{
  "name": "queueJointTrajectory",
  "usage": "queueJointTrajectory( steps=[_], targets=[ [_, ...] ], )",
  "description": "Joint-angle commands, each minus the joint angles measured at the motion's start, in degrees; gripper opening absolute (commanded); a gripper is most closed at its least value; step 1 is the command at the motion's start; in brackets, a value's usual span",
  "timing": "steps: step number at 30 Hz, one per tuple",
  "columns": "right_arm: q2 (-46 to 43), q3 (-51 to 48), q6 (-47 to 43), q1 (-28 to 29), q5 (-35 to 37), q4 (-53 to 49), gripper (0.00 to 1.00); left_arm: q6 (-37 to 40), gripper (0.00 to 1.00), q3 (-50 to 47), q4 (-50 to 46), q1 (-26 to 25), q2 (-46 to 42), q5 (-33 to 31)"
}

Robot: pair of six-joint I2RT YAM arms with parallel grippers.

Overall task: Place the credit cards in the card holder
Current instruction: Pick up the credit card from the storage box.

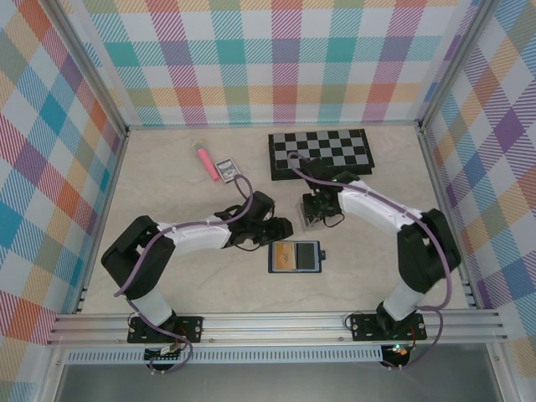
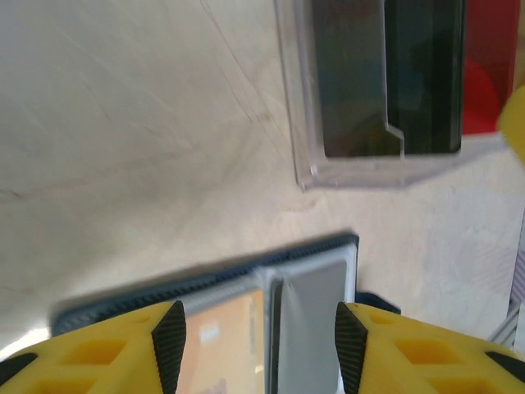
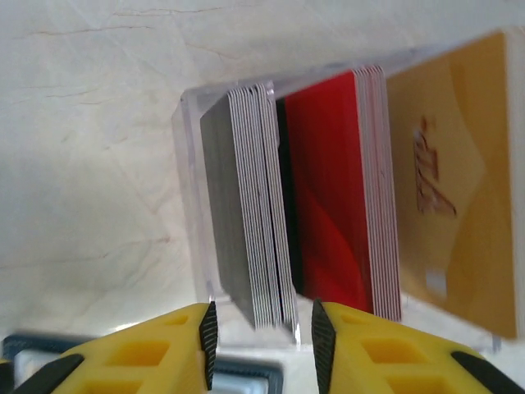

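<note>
**A:** Left gripper [image 1: 270, 228] part open above the card holder [image 1: 295, 256]; a navy wallet, lying open and flat at the near middle of the pale table [image 1: 167, 193]; an orange card [image 1: 287, 255] in its left pocket.

**B:** The credit cards [image 3: 328, 222] are thin and glossy; they stand on edge in a clear acrylic stand [image 3: 190, 189] just on the far side of the wallet; right gripper [image 3: 262, 332] parted, astride the grey-white stack, gaps either side.
</note>
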Motion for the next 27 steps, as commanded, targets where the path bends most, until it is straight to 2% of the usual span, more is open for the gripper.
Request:
queueJointTrajectory(
  steps=[1,15,27],
  targets=[
    [3.5,4.3,-3.7,1.4,6.9,-4.2,0.38,-0.8,0.53,1.4,-1.4,1.7,-0.3,-1.2],
    [14.1,11.2,-5.2,4.1,17.8,-7.0,0.41,-1.2,0.53,-1.1,-0.4,3.5,-0.9,-0.4],
    [12.2,11.2,-6.0,4.3,21.9,-7.2,0.37,-0.9,0.53,-0.3,-0.1,3.7,0.3,1.1]
  ],
)
